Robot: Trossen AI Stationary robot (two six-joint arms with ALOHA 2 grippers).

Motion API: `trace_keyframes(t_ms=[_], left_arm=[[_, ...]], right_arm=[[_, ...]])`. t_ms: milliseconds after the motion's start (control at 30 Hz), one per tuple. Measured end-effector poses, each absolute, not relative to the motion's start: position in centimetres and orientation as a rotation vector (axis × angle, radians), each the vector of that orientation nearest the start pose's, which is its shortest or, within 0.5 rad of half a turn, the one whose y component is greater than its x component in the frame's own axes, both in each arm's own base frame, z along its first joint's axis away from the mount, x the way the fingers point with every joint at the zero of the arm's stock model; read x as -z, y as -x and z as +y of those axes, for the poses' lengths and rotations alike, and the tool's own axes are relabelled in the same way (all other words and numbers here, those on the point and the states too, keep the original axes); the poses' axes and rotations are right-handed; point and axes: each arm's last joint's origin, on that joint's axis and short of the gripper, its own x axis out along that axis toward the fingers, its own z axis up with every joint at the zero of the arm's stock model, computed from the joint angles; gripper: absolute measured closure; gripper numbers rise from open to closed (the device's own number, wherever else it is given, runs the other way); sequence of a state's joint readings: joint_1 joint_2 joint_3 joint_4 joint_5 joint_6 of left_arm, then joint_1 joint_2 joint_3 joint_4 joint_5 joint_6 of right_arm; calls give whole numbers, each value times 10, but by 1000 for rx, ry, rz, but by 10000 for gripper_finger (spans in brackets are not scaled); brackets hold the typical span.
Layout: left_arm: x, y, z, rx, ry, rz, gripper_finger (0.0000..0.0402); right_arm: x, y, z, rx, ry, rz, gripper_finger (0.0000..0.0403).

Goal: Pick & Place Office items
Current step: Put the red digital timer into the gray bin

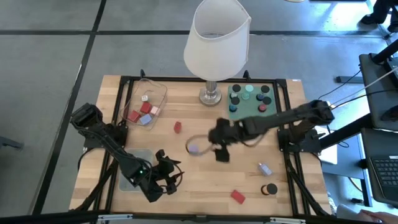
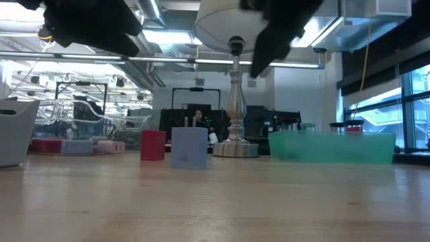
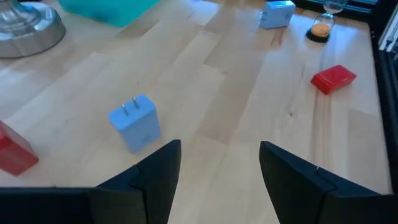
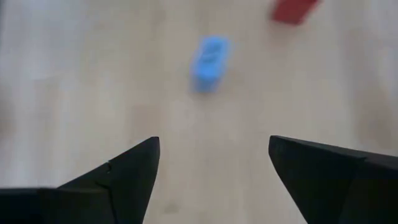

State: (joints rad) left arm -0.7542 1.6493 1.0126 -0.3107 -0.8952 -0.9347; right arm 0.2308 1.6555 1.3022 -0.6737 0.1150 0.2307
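Above table centre: right end effector (image 1: 209,148) spread, empty | lavender block (image 1: 193,149) beside

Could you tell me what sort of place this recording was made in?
Probably a robotics lab or workshop: a wooden table in a black frame, exposed ceiling ducts overhead, and benches with equipment in the room behind.

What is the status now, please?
Right gripper open, above the lavender block. Left gripper open, waiting at the table's near edge. Nothing blocks.

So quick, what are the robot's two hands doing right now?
Left gripper: open, holding nothing, raised over the table's front.
Right gripper: open, empty, above the lavender block.
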Motion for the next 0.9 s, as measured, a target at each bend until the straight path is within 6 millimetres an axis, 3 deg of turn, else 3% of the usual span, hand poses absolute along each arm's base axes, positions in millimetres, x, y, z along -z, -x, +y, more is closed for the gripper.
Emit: trace_keyframes(t_ms=[200, 500, 700, 900], left_arm=[[-200, -250, -207, -406, 254, 496, 187], [-200, -249, -208, -406, 267, 494, 187], [-200, -249, -208, -409, 278, 491, 187], [-199, -249, -208, -402, 279, 499, 187]], right_arm=[[-261, -308, 144, -19, -119, 995, 104], [-242, -269, 222, 65, -278, 1001, 104], [-213, -251, 258, 111, -351, 1074, 104], [-172, -254, 270, 268, -477, 1158, 104]])
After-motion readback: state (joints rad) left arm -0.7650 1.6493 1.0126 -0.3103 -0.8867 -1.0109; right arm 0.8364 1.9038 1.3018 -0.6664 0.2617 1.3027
